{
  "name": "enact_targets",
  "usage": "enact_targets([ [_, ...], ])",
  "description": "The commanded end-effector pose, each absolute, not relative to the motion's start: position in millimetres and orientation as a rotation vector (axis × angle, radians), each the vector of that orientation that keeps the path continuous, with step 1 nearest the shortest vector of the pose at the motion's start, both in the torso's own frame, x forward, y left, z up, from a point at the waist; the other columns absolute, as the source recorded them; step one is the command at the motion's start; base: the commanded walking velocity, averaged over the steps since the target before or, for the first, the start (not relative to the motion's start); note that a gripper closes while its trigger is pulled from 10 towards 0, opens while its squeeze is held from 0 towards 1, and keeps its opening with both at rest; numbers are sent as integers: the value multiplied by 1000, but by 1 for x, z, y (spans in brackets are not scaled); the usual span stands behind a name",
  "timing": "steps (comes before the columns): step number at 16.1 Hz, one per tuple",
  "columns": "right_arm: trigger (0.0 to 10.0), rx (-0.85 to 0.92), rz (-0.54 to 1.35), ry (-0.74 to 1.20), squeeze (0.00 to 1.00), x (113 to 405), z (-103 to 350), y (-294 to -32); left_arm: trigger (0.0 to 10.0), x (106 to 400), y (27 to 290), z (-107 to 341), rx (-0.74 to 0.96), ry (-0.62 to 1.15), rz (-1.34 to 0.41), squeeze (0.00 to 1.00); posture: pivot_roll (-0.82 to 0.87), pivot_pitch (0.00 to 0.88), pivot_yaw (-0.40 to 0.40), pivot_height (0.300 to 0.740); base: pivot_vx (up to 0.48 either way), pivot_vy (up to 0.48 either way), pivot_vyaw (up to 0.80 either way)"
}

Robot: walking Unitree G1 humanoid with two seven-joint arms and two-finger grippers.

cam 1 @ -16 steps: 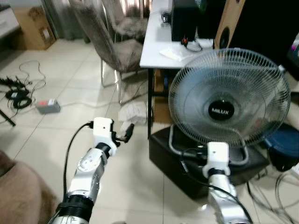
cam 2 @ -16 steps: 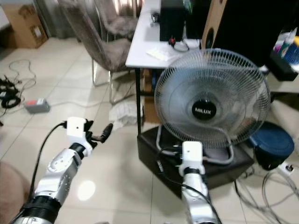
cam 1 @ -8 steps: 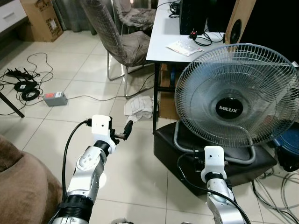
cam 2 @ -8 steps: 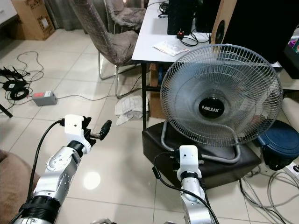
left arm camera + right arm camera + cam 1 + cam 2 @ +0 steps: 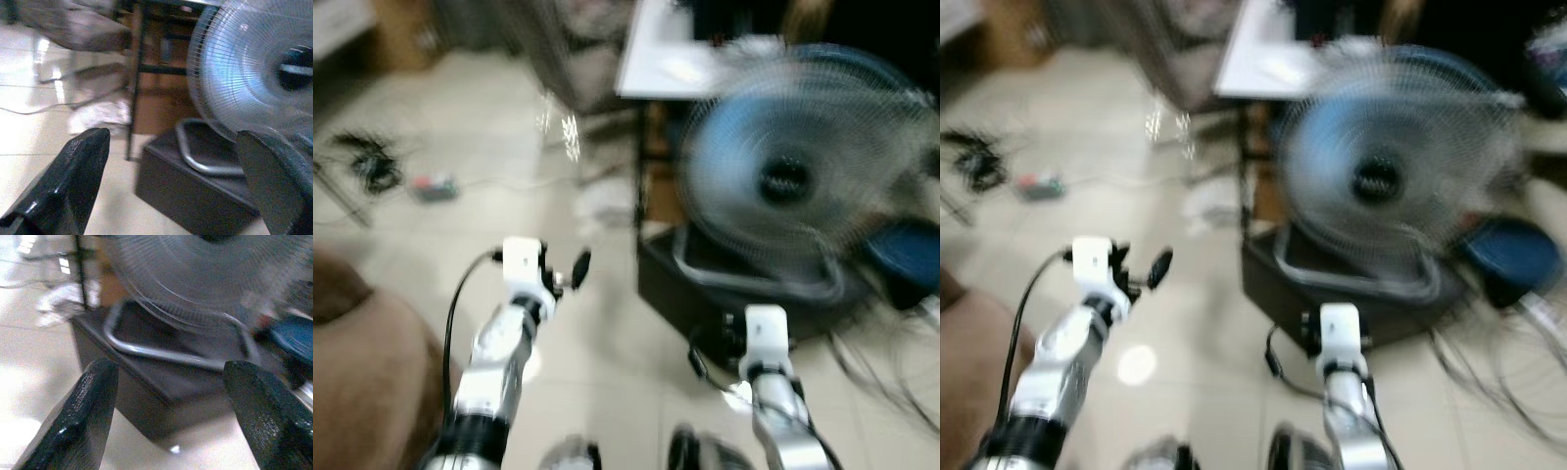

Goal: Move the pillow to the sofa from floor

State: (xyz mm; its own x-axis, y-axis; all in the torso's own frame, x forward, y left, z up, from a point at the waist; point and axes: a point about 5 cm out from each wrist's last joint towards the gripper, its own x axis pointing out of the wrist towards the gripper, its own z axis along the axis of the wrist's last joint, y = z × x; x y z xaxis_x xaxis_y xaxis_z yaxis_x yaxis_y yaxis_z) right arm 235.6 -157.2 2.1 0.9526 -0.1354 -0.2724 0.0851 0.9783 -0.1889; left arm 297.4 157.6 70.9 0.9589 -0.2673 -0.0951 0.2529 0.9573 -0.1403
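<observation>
Left end effector (image 5: 171, 181): we hold it raised over the tiled floor (image 5: 607, 352) at near left, its two black fingers (image 5: 68, 181) spread wide apart, nothing between them. Right end effector (image 5: 171, 416): we hold it forward at near right, its fingers (image 5: 80, 421) likewise parted and unloaded, facing the black box (image 5: 146, 382). Fan (image 5: 793, 171): round wire guard, dark hub, standing by its metal loop base (image 5: 161, 352) on that black box, right of centre. Table (image 5: 671, 64): white top on dark legs, far behind the fan. Chair (image 5: 73, 29): brownish seat, far left of the table. Pale crumpled item (image 5: 98, 117): on the floor near the table leg. Cables (image 5: 367, 166): far left on the floor. Brown soft mass (image 5: 367, 372): near left edge; whether it is the pillow or the sofa we cannot tell. Head views heavily blurred.
</observation>
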Motion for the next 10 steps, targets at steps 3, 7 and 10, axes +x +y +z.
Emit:
enact_targets([
  [3,10000,-176,-135,322,0,230,-3,-161,10000,298,160,71,-133,114,-252,0,-16,60,31,730,-354,0,0],
  [7,10000,-177,-138,329,0,228,-5,-162,10000,300,158,72,-154,109,-254,0,-23,58,34,730,-65,0,0],
  [10,10000,-154,-125,324,0,227,-5,-161,10000,301,159,72,-153,115,-246,0,-26,57,35,730,0,0,0],
])
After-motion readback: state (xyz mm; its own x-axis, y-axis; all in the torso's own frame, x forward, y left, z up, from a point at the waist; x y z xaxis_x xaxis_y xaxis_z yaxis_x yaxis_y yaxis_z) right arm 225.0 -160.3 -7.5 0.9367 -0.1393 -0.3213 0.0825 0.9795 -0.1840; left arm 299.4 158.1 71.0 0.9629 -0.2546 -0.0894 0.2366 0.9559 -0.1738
